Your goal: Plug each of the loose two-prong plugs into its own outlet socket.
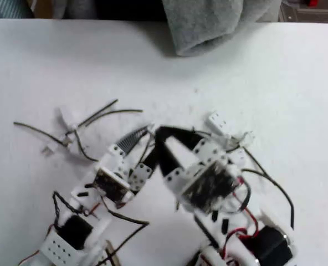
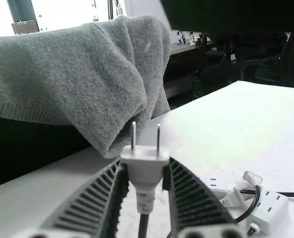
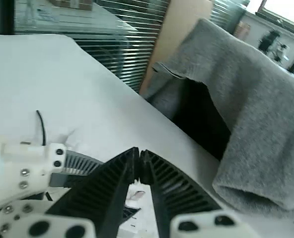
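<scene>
Near the arms' edge of the white table (image 1: 275,72) both arms stood bent inward, their grippers close together toward the middle. The left gripper (image 2: 145,167) had its grey ribbed fingers (image 2: 105,193) clamped on the body of a white two-prong plug (image 2: 145,156), prongs pointing away from the wrist and the cord trailing back between the jaws; held by its flanks like that, I judged, so the prongs were free and square to go into a socket. The right gripper (image 3: 139,157) had its black fingers pressed tip to tip with nothing between them; it sat just beside the left one, perhaps placed to steady the strip when needed, though that was only my guess. The white outlet strip (image 1: 219,123) lay toward the right side of the table, near the right arm, with a dark cord looping past it; whether any plug was seated in it I could not tell. Other loose plugs (image 1: 64,132) with black cords (image 1: 117,112) lay scattered toward the left side, well apart from the strip, so the job looked to be in its early part; a grey knitted sweater (image 1: 208,25) hung over the far edge.
</scene>
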Robot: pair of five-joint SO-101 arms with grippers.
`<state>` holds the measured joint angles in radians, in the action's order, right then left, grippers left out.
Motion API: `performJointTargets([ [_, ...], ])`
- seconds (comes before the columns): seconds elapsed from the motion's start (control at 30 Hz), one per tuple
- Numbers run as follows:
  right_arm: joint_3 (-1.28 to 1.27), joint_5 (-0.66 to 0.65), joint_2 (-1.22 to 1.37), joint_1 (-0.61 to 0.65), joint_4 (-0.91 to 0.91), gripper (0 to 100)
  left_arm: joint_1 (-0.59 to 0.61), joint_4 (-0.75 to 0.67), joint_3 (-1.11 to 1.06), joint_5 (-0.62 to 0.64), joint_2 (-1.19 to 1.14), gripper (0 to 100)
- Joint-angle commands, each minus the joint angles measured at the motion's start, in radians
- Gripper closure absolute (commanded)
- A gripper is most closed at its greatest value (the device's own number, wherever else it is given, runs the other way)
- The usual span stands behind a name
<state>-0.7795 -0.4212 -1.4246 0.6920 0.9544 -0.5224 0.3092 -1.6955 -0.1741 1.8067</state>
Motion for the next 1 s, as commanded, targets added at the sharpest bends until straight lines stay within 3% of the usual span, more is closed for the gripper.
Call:
performJointTargets([
  [0.0,-0.023,-0.092,0.001,0.064,-0.002,98.0,-0.005,-0.020,0.003,0.011,0.018,98],
  [0.27,-0.238,-0.123,0.008,0.059,-0.200,98.0,-0.004,-0.020,0.003,0.011,0.018,98],
  [0.57,-0.377,-0.129,0.016,-0.122,-0.410,98.0,-0.004,-0.020,0.003,0.011,0.018,98],
  [0.97,-0.537,-0.183,0.018,-0.205,-0.558,98.0,-0.004,-0.020,0.003,0.011,0.018,98],
])
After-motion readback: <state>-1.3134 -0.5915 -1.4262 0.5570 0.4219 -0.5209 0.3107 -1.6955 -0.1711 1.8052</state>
